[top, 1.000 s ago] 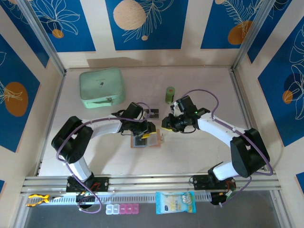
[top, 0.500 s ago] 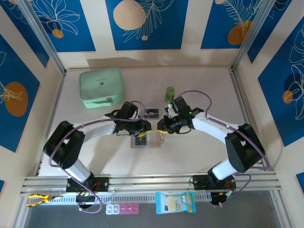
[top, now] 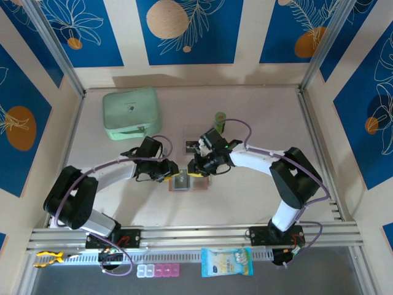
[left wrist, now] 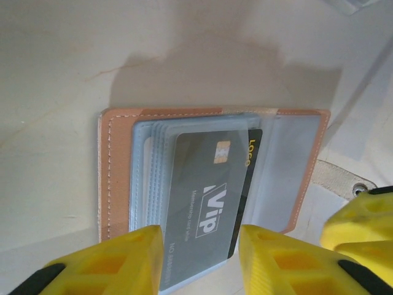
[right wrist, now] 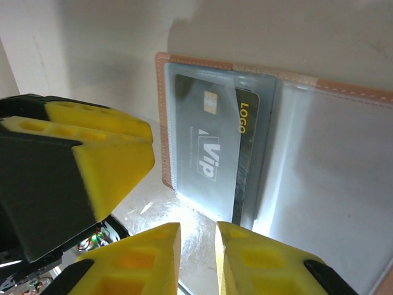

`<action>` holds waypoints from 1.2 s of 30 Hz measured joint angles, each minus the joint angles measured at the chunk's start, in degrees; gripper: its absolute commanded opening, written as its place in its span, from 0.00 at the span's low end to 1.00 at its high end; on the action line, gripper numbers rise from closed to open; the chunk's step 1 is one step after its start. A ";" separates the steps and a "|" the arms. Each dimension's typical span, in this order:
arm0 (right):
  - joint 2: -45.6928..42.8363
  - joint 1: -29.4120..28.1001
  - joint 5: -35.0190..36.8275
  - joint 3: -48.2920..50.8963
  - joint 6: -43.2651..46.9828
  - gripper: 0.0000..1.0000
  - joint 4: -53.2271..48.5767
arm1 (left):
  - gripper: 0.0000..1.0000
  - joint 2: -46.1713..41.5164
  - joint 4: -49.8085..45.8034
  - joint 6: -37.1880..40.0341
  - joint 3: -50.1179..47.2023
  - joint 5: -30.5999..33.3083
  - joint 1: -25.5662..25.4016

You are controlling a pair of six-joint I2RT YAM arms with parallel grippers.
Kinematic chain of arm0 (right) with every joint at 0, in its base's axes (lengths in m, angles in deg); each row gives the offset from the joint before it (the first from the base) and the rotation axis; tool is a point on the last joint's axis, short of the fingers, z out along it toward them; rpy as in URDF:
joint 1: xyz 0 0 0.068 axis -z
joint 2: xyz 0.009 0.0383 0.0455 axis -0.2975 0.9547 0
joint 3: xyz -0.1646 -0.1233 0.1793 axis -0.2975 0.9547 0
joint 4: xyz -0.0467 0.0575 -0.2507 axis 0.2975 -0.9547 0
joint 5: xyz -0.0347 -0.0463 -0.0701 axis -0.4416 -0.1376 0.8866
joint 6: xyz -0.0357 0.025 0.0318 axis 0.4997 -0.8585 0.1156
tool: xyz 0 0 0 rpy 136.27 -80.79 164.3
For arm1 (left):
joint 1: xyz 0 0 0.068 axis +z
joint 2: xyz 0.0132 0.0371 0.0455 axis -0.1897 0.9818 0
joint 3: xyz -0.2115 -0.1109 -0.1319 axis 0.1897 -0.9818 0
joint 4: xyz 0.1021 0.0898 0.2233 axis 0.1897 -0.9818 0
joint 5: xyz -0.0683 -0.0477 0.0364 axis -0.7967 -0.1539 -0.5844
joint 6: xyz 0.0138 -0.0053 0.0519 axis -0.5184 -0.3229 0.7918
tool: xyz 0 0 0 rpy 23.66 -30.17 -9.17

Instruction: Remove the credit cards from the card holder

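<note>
A mint-green zip case [top: 131, 113] is seen near the far left corner of the table [top: 258, 196]. The card holder [left wrist: 279, 178] is laid open and flat near the middle of the table, and it is flanked by both arms. The left end effector [left wrist: 199, 258] is held half spread, with its fingers above the left edge of the card holder. The right end effector [right wrist: 196, 258] is held at the holder's edge with only a narrow gap, in which nothing is seen. A black card [left wrist: 250, 160] is tucked beneath the grey one, both still in the clear pockets.
</note>
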 measured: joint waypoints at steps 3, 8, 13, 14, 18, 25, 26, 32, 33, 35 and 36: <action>1.18 -0.46 -0.17 0.00 -0.22 0.24 0.74 | 0.30 0.87 1.18 -0.04 -0.61 -0.72 0.00; 2.80 -0.66 -0.61 0.00 -0.61 0.25 2.08 | 0.22 2.99 2.43 0.00 -1.25 -1.55 0.02; 4.42 -0.85 -0.96 -0.02 -0.61 0.25 2.45 | 0.19 3.48 2.47 0.00 -1.25 -2.08 0.07; 4.66 -0.85 -1.07 -0.02 -0.59 0.25 2.49 | 0.19 3.48 2.45 0.00 -1.25 -2.08 0.07; 5.42 -0.85 -1.27 -0.55 -0.57 0.25 2.73 | 0.18 3.48 2.45 0.00 -1.51 -2.08 0.07; 6.86 -0.90 -1.44 -1.44 -0.48 0.25 3.48 | 0.18 3.54 2.45 0.02 -1.53 -2.14 0.17; 7.19 -0.92 -1.42 -1.53 -0.37 0.25 3.52 | 0.17 3.61 2.45 0.04 -1.53 -2.16 0.22; 8.70 -1.18 -1.40 -2.01 0.33 0.25 3.54 | 0.17 3.80 2.45 0.68 -1.55 -2.56 0.63; 8.70 -1.18 -1.38 -2.12 0.48 0.25 3.52 | 0.17 3.80 2.45 0.87 -1.55 -2.56 0.66; 8.72 -1.25 -1.29 -2.27 0.61 0.25 3.43 | 0.17 3.80 2.45 1.07 -1.57 -2.58 0.76; 8.72 -1.29 -1.14 -2.29 0.76 0.24 3.32 | 0.17 3.80 2.45 1.09 -1.60 -2.58 0.81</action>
